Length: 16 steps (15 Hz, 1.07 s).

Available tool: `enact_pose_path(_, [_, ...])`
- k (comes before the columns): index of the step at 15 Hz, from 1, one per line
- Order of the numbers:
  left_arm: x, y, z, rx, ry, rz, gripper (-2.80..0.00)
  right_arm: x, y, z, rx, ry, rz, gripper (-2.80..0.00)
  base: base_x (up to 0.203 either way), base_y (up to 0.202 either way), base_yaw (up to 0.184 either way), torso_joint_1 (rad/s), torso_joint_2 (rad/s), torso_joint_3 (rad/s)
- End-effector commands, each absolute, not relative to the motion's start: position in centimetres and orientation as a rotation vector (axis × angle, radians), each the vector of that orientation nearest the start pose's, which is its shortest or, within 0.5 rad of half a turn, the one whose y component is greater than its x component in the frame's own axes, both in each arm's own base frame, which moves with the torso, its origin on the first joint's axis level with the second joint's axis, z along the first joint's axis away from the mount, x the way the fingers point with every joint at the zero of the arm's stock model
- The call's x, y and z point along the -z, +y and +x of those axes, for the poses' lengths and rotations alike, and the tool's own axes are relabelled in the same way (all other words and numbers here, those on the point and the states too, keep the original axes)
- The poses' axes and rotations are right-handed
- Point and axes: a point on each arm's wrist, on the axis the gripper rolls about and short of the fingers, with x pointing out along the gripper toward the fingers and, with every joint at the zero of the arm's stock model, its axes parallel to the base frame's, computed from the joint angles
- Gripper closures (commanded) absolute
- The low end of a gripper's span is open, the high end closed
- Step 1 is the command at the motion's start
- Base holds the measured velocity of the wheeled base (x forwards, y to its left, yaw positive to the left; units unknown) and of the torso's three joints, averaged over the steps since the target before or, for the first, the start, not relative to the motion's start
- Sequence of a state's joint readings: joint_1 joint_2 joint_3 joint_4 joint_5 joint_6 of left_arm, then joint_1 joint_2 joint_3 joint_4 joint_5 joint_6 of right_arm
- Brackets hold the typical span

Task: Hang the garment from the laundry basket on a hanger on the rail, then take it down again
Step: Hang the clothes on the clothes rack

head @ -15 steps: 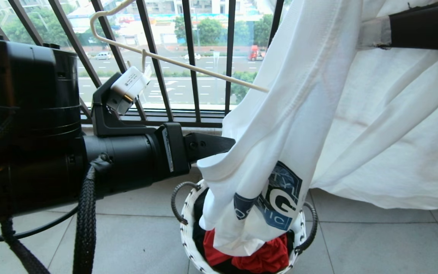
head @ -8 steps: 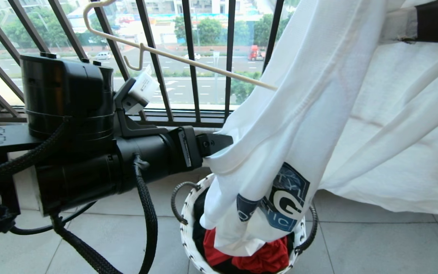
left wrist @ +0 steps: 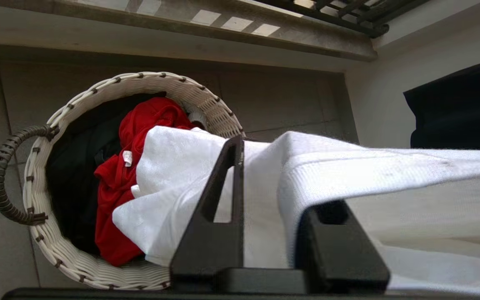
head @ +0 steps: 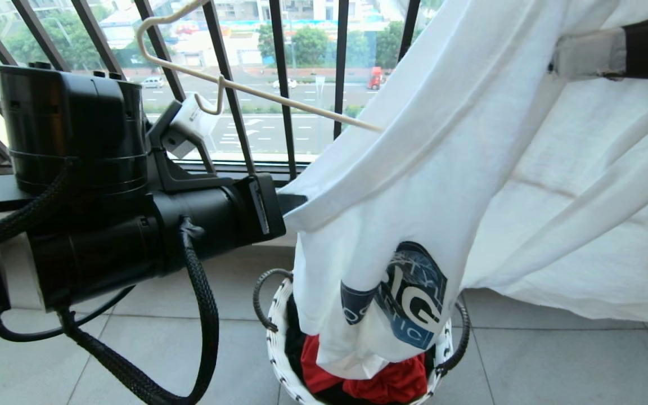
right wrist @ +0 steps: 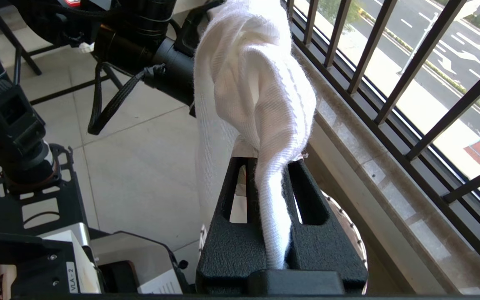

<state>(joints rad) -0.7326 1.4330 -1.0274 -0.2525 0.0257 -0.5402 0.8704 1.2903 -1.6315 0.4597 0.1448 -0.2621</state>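
Head view: the white short-sleeved T-shirt with the dark blue square chest print hangs across the middle of the frame, stretched between the two arms, its lower end drooping into the small round white woven laundry basket with dark loop handles at the bottom centre. A crumpled red cloth and a black garment lie in that basket. The thin cream-white wire hanger slants from the upper left down toward the centre, its lower end disappearing into the shirt's fabric; what carries its hook cannot be seen.

The left hand reaches in from the left at mid-height and meets the shirt's edge, its tips buried in the cloth. In the left wrist view the left hand's fingers are still apart, closing on a hemmed fold of the white shirt, with the basket below and beyond them.

The right hand enters at the upper right of the head view; in the right wrist view it is clamped on a bunched twist of the same shirt, beside the black window railing of vertical bars. The pale tiled floor fills the lower frame.
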Motion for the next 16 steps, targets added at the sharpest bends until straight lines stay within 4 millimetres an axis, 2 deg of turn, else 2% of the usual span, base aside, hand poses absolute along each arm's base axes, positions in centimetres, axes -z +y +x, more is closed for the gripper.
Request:
enact_pose_path(1, [-29.2,-15.5,19.4,0.602,0.286,-0.487,0.00,-39.9,11.6,10.0,-0.997,0.004,-0.292,0.00,0.000,0.000,0.000,0.000,0.00,0.000])
enact_pose_path(4, [-30.3,-13.8,20.4,0.536,0.236,-0.506,0.00,-39.6,11.0,10.4,-0.953,0.017,-0.291,0.00,0.000,0.000,0.000,0.000,0.00,0.000])
enact_pose_path(8, [-30.4,-13.2,21.1,0.502,0.226,-0.506,0.00,-39.5,10.4,10.5,-0.937,0.020,-0.286,0.00,0.000,0.000,0.000,0.000,0.00,0.000])
enact_pose_path(12, [-31.3,-11.7,21.9,0.447,0.180,-0.520,0.00,-39.0,10.2,10.5,-0.933,0.038,-0.291,0.00,0.000,0.000,0.000,0.000,0.00,0.000])
enact_pose_path(16, [-32.4,-10.7,21.2,0.433,0.154,-0.524,0.00,-38.0,10.3,11.1,-0.931,0.074,-0.311,0.00,0.000,0.000,0.000,0.000,0.00,0.000])
